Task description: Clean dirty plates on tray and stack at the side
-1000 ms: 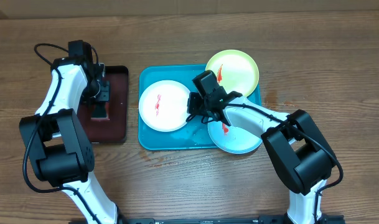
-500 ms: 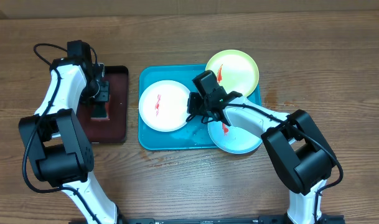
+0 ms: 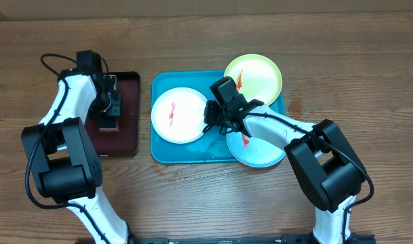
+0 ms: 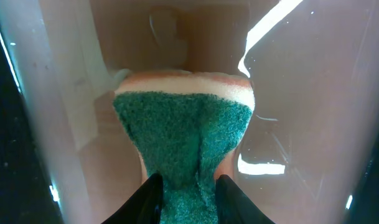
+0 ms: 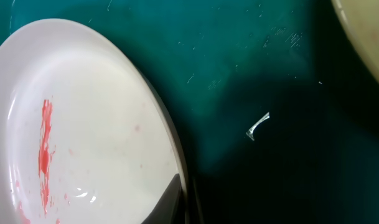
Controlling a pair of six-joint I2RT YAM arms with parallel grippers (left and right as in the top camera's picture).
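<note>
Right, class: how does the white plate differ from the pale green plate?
The white plate lies wholly inside the turquoise tray; the pale green plate overhangs its far rim. The right gripper is at the white plate's edge, not the pale green plate's. Both are round, with red smears.

— What lay on the left of the wooden table point(image 3: 206, 196)?
— A small black tray point(image 3: 129, 132), dark red inside and glossy.
— And in it?
— A sponge point(image 4: 183, 137), green scouring face toward the lens, pale foam at its far edge.
</note>
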